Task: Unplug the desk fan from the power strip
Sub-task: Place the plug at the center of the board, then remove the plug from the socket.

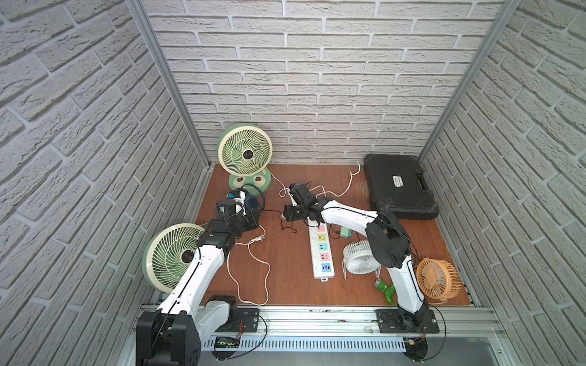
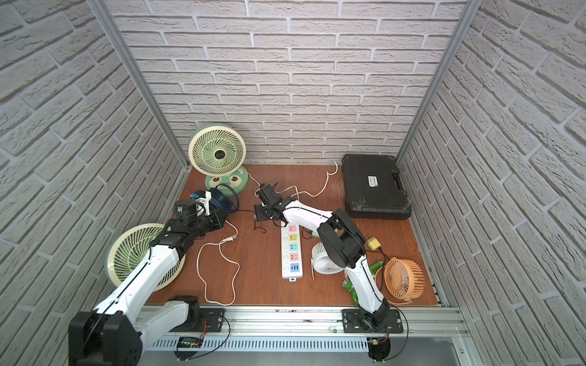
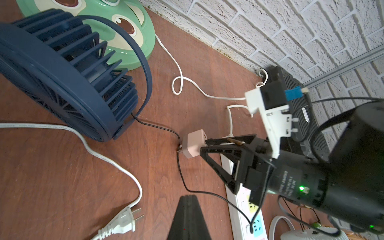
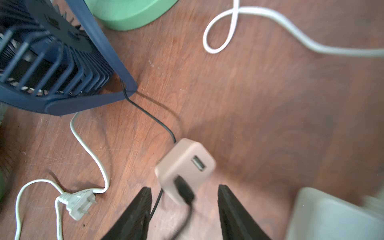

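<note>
As the right gripper (image 4: 184, 187) gapes open, the power strip (image 1: 322, 253) lies just beside it

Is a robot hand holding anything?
Nothing is held. The right gripper is open, fingers clear of the small pink square plug adapter; the left gripper is shut, empty.

No text is legible; the black case's (image 1: 400, 187) label (image 1: 397, 181) is too small.

Wooden table (image 1: 295, 285) bears fans (image 1: 244, 152), power strip (image 1: 322, 253), black case (image 1: 398, 185).
</note>
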Motion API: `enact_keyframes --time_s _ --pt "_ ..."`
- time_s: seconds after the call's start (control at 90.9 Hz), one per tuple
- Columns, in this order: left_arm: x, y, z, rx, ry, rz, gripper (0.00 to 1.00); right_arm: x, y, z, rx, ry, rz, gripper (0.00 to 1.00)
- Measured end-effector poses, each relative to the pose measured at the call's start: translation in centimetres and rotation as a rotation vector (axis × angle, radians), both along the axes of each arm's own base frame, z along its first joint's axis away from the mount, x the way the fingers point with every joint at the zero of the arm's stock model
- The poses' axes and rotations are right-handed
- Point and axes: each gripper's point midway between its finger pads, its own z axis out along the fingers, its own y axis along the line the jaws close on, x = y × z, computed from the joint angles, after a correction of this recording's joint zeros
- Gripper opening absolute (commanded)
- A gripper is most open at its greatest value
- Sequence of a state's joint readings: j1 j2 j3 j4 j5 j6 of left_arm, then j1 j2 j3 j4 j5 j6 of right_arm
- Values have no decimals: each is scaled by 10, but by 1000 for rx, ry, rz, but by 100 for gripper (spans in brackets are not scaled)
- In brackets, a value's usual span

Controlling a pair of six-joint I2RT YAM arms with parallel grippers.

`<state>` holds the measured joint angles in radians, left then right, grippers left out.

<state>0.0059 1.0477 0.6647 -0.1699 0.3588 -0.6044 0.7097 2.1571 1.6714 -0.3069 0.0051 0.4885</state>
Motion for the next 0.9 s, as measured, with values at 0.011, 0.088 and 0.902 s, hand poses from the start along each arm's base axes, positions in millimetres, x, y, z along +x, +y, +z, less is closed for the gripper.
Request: enact_keyframes --time_s 0.011,0.088,0.902 --pt "0 0 0 0 -1 0 0 1 -1 2 -1 -4 -2 58" --pt "3 -1 -2 -7 1 -5 0 5 -13 16 -15 -24 -24 58" --pt "32 -80 -41 -75 76 -223 0 -28 -101 80 -228 -102 -117 54"
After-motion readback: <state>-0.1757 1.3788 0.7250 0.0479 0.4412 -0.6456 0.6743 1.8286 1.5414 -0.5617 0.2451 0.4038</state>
